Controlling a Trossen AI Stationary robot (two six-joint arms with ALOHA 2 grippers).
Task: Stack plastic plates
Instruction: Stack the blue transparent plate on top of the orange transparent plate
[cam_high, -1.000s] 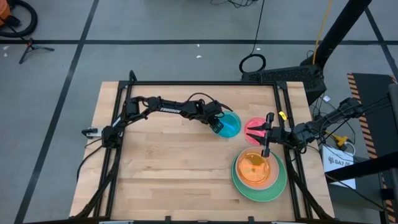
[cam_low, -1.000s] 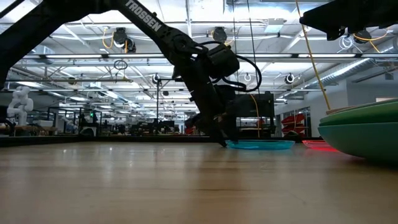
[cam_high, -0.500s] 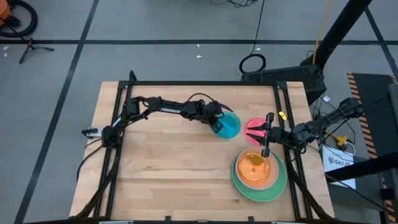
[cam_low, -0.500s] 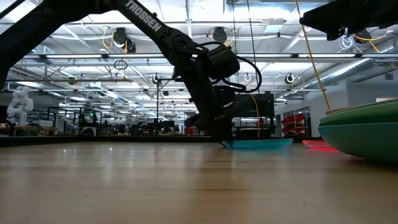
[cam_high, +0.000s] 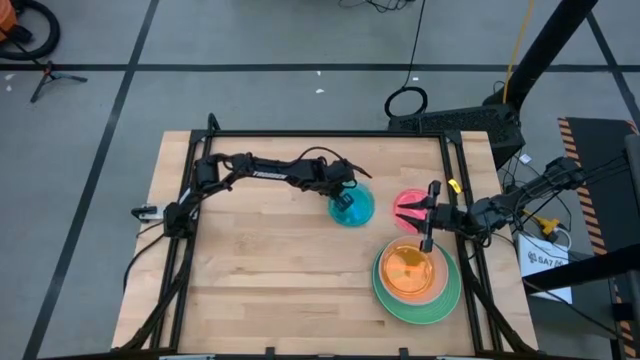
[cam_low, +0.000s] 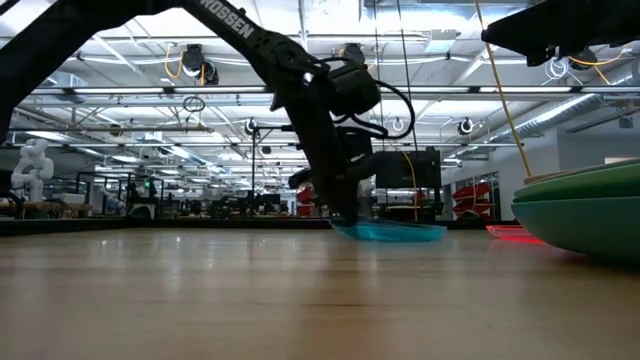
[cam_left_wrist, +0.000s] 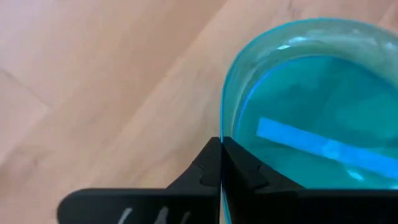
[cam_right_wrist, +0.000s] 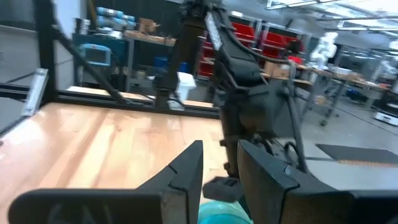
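**One blue plate pinched at its rim, ready to lift**

One small translucent blue plastic plate (cam_left_wrist: 311, 124) sits pinched in my left gripper (cam_left_wrist: 221, 162): the jaws are pressed together on the near edge of its rim, and from table height the plate (cam_low: 390, 231) looks tipped, the gripped side raised and the far side near the wooden table (cam_high: 260, 280).

I judge the step to be carrying this plate to the stack. To do it well I would lift slowly, keep the rim bite deep so the thin plastic does not slip, and level it before lowering.

A round plate has no long axis; it faces hollow side up, extending away from the fingers.

Beyond it, well apart, the small red plate (cam_high: 408, 206) lies flat below my right gripper (cam_high: 428, 232), whose fingers stand slightly parted beside the stack topped by the orange plate (cam_high: 408, 268).
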